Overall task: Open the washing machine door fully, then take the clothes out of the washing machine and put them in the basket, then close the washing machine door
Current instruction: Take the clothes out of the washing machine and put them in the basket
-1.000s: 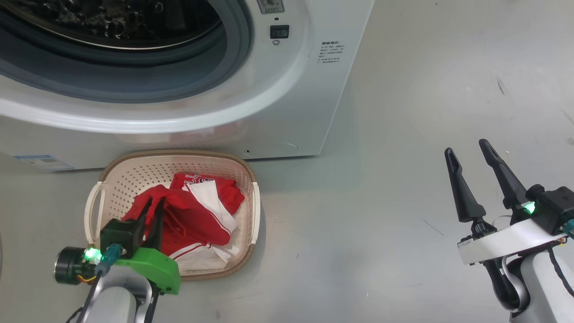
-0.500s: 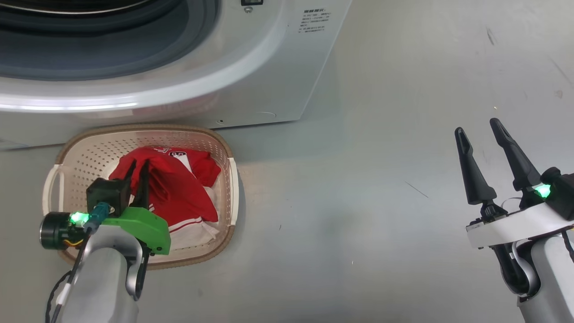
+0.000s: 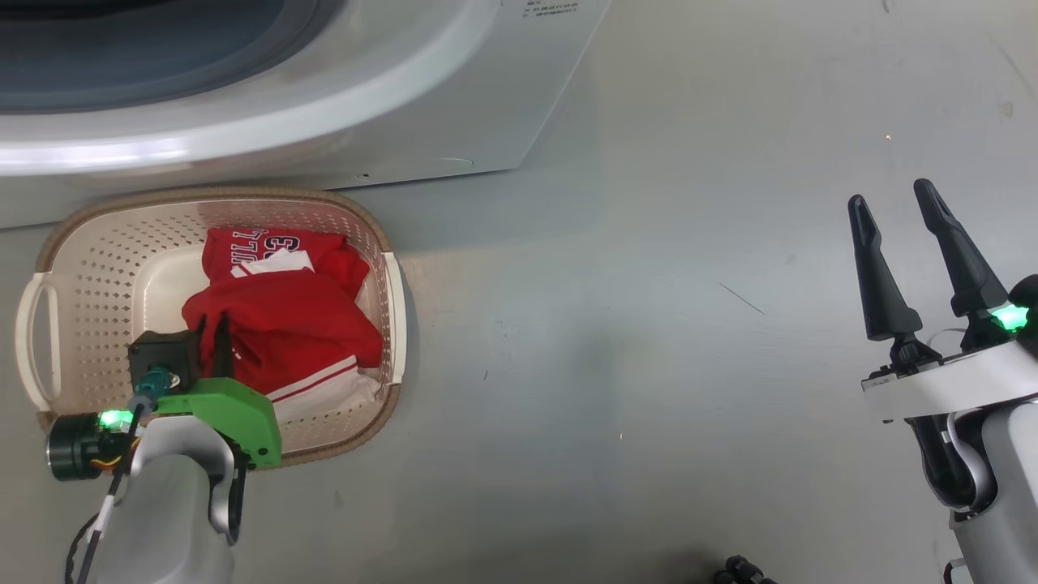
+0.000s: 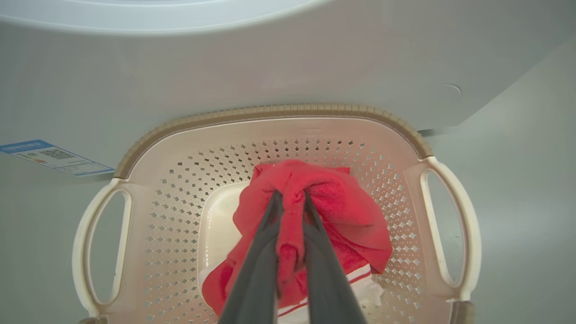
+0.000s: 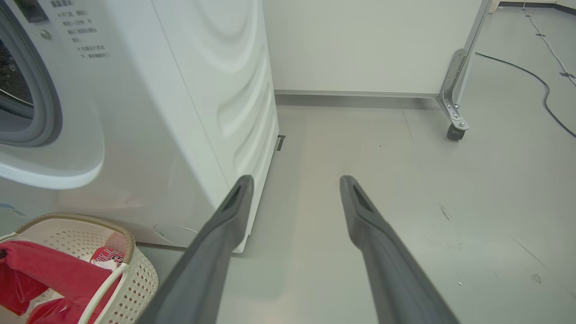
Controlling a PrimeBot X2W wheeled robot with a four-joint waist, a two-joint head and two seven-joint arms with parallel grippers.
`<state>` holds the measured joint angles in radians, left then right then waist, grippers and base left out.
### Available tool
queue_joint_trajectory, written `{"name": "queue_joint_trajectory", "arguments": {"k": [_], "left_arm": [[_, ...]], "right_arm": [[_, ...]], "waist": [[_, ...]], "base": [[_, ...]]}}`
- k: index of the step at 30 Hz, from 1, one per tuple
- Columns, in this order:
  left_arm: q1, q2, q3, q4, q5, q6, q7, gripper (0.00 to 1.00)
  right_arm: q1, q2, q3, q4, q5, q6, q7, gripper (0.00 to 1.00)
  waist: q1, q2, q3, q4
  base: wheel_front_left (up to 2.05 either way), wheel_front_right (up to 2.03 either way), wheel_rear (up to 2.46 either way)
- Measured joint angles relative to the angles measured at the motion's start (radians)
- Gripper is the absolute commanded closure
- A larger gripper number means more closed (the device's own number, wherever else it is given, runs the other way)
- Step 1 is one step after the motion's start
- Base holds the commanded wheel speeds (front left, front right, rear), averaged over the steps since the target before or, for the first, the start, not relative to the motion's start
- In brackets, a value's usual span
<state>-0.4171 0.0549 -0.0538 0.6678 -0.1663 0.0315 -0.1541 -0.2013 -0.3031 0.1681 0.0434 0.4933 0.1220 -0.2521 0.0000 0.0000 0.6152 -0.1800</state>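
The cream basket (image 3: 369, 235) (image 4: 279, 110) (image 5: 130, 238) stands on the floor against the front of the white washing machine (image 3: 340, 113) (image 4: 270, 58) (image 5: 189, 90). Red clothes (image 3: 292, 316) (image 4: 346, 207) (image 5: 40, 270) with white trim and lettering lie in it. My left gripper (image 3: 212, 323) (image 4: 291, 194) reaches down into the basket, shut on a bunched fold of the red cloth. My right gripper (image 3: 890, 195) (image 5: 296, 180) hangs open over bare floor at the right, holding nothing. The machine's grey seal (image 3: 122, 65) (image 5: 27, 90) rings the open drum mouth. The washing machine door is out of view.
A blue label sticker (image 4: 49, 155) sits low on the machine's front. Grey floor stretches between the basket and my right arm. In the right wrist view a metal leg on a caster (image 5: 454, 90) and a black cable (image 5: 540, 76) lie beyond, before a pale wall.
The head view has swung, so machine and basket slid up and left. My left gripper stays shut on the red cloth and sits nearer the basket's middle. The right gripper stays open.
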Motion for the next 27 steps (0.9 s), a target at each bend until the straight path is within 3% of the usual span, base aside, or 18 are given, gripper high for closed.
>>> {"name": "queue_joint_trajectory", "arguments": {"k": [11,12,13,14,27], "left_arm": [[-0.061,-0.003,0.022,0.095,-0.028,0.017,-0.025,1.00],[-0.067,-0.004,0.023,0.101,-0.029,0.017,-0.025,0.78],[-0.071,-0.005,0.023,0.108,-0.029,0.018,-0.026,0.16],[-0.076,-0.007,0.027,0.120,-0.034,0.021,-0.032,0.00],[-0.079,-0.012,0.047,0.191,-0.078,0.015,-0.073,0.00]], "right_arm": [[-0.022,-0.009,-0.010,0.002,0.007,0.000,0.000,0.00],[-0.022,-0.009,-0.011,0.002,0.007,0.000,0.000,0.00],[-0.022,-0.009,-0.013,0.005,0.007,0.000,0.000,0.00],[-0.023,-0.009,-0.016,0.008,0.007,0.000,0.000,0.00],[-0.027,-0.002,-0.014,0.031,0.007,0.000,0.000,0.00]], "waist": [[0.0000,0.0000,0.032,0.006],[0.0000,0.0000,0.032,0.007],[0.0000,0.0000,0.031,0.008],[0.0000,0.0000,0.029,0.009],[0.0000,0.0000,-0.027,0.025]], "base": [[0.00,0.00,0.00],[0.00,0.00,0.00],[0.00,0.00,0.00],[0.00,0.00,0.00],[0.00,0.00,0.00]]}}
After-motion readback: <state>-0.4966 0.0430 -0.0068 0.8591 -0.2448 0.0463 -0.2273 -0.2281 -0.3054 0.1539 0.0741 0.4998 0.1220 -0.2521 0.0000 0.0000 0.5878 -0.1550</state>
